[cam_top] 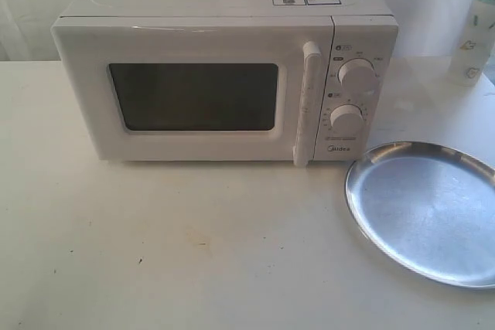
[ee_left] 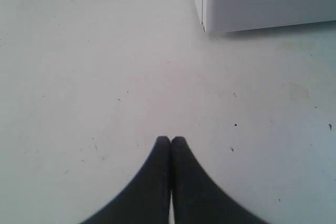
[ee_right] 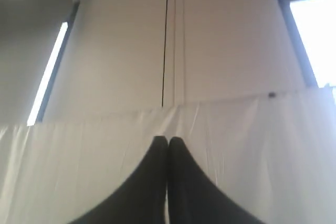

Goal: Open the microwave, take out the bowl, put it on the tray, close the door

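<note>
The left claw is pinched closed, its two dark fingertips pressed together with nothing between them. It hangs low over a bare white worktop. Beyond it, across a stretch of worktop, the lower front corner of the microwave is in sight, well apart from the tips.

The right claw is also pinched closed and empty. It points at a white cloth and pale wall panels; no part of the microwave shows in its view.

In the exterior view neither arm appears. The microwave sits at the back of the worktop, facing the camera. Its door is shut. The dark window lets nothing be seen inside, so the bowl is out of sight, most likely in the oven. The handle is an upright white bar on the door's right edge, just beside the two round knobs. The silver tray lies empty on the worktop, in front of and to the right of the microwave.

The first step, opening the door, is not yet done. The handle's long axis runs up and down, so a claw would need to open and close across it from the sides. It stands on the right arm's side, though only the left claw faces the microwave.
</note>
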Available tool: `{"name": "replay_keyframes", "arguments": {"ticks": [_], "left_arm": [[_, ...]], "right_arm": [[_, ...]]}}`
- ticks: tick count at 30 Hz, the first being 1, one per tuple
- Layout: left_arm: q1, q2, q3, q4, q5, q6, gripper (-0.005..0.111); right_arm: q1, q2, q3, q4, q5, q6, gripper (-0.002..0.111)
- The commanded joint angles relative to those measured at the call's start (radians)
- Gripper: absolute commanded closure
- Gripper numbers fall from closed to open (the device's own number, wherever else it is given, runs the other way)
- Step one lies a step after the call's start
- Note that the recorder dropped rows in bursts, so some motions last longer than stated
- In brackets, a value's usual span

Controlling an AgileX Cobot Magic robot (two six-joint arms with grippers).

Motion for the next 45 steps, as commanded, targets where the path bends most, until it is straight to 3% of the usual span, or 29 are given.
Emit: {"name": "replay_keyframes", "arguments": {"ticks": [1, 3, 6, 10, 14, 20, 23, 27, 30, 39, 45], "left_arm": [[-0.005, -0.002, -0.003, -0.008, 0.003, 0.000, 0.107], [-0.005, -0.002, -0.003, -0.008, 0.003, 0.000, 0.107], [-0.005, -0.002, -0.003, -0.008, 0.003, 0.000, 0.107], [-0.005, -0.002, -0.003, -0.008, 0.003, 0.000, 0.107], [-0.005, -0.002, -0.003, -0.008, 0.003, 0.000, 0.107], [-0.005, -0.002, -0.003, -0.008, 0.003, 0.000, 0.107], [-0.005, -0.002, -0.003, -0.008, 0.003, 0.000, 0.107], [-0.005, -0.002, -0.003, -0.008, 0.003, 0.000, 0.107], [-0.005, -0.002, -0.003, -0.008, 0.003, 0.000, 0.107], [-0.005, -0.002, -0.003, -0.008, 0.003, 0.000, 0.107], [-0.005, -0.002, -0.003, -0.008, 0.003, 0.000, 0.107]], "right_arm": [[-0.004, 0.238, -0.108, -0.308, 0.154, 0.233, 0.108], [-0.004, 0.364, -0.142, -0.624, 0.075, 0.448, 0.108], [-0.004, 0.573, -0.186, -0.946, -0.210, 0.609, 0.108], [-0.004, 0.846, -0.239, -1.125, -0.486, 0.621, 0.108], [-0.004, 1.053, -0.249, -1.072, -0.468, 0.596, 0.108], [-0.004, 1.212, -0.249, -1.037, -0.452, 0.351, 0.104], [-0.004, 1.222, -0.245, -1.037, -0.367, 0.322, 0.089], [-0.004, 1.222, -0.245, -1.039, -0.201, 0.307, 0.059], [-0.004, 1.222, -0.245, -1.037, -0.183, 0.307, 0.040], [-0.004, 1.315, -0.245, -1.000, -0.140, 0.243, 0.042], [-0.004, 1.424, -0.245, -0.822, -0.205, 0.068, 0.042]]}}
